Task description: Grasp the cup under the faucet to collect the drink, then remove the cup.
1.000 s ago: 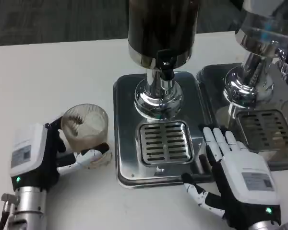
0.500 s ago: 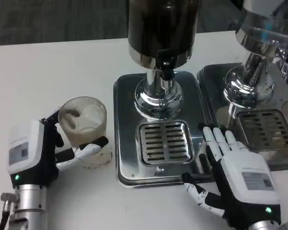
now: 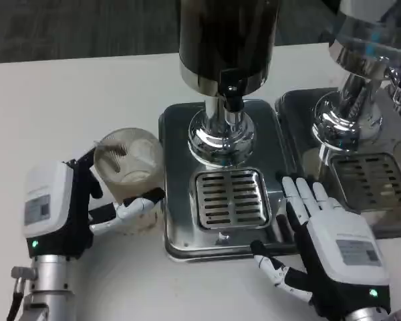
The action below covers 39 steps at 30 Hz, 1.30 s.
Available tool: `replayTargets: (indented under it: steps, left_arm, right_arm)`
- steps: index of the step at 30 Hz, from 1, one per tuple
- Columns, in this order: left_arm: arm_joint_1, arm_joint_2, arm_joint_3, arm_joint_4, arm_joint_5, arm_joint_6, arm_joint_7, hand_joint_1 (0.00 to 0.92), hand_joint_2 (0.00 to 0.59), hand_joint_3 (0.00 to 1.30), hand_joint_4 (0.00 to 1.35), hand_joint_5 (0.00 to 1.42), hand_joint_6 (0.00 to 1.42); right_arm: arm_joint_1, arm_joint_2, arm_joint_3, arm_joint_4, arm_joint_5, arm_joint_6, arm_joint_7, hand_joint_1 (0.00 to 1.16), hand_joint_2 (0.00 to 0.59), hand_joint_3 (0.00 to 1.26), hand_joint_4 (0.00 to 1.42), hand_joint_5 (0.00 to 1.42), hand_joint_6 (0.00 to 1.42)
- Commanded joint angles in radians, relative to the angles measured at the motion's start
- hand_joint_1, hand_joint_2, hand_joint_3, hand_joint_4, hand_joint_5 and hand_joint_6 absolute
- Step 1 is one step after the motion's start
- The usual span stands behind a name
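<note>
Left hand (image 3: 73, 214) grips cup (image 3: 128, 164), now nearer the drip tray (image 3: 180, 231); right hand (image 3: 327, 241) stays spread flat, empty.

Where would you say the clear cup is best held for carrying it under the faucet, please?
Around its ribbed side wall, from the left, as the left hand does now: the cup stands upright with its mouth open, so a side hold probably keeps the rim free beneath the faucet.

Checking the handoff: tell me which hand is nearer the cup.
Left. The left hand grips the cup just left of the drip tray. The right hand rests at the tray's right edge, across the grate from the cup.
</note>
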<state>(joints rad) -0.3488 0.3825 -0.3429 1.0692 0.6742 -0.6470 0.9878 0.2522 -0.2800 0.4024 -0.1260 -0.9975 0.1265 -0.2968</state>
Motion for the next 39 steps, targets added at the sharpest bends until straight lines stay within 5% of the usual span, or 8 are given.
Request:
replayTargets:
  steps: [1,15,33,39]
  left_arm:
    - [-0.014,-0.019,-0.025,-0.037,0.024,-0.024,0.022,0.402,0.122,0.60,0.74,1.01,1.20]
    - [-0.122,-0.096,-0.131,0.031,0.106,0.012,-0.031,0.395,0.119,0.61,0.76,1.03,1.23]
    - [-0.217,-0.178,-0.241,0.154,0.158,0.132,-0.035,0.515,0.088,0.66,0.82,1.09,1.29]
    - [-0.207,-0.187,-0.273,0.156,0.153,0.155,-0.020,0.465,0.075,0.55,0.69,1.02,1.21]
  right_arm:
    - [-0.006,-0.001,-0.003,0.003,0.003,-0.006,-0.009,0.34,0.369,0.00,0.00,0.00,0.10]
    - [0.001,0.015,-0.003,-0.004,-0.002,0.008,-0.016,0.35,0.375,0.00,0.00,0.00,0.10]
    - [0.046,0.024,-0.013,-0.044,-0.015,0.035,-0.031,0.37,0.381,0.00,0.00,0.00,0.10]
    - [0.050,0.022,-0.016,-0.046,-0.013,0.034,-0.031,0.37,0.383,0.00,0.00,0.00,0.10]
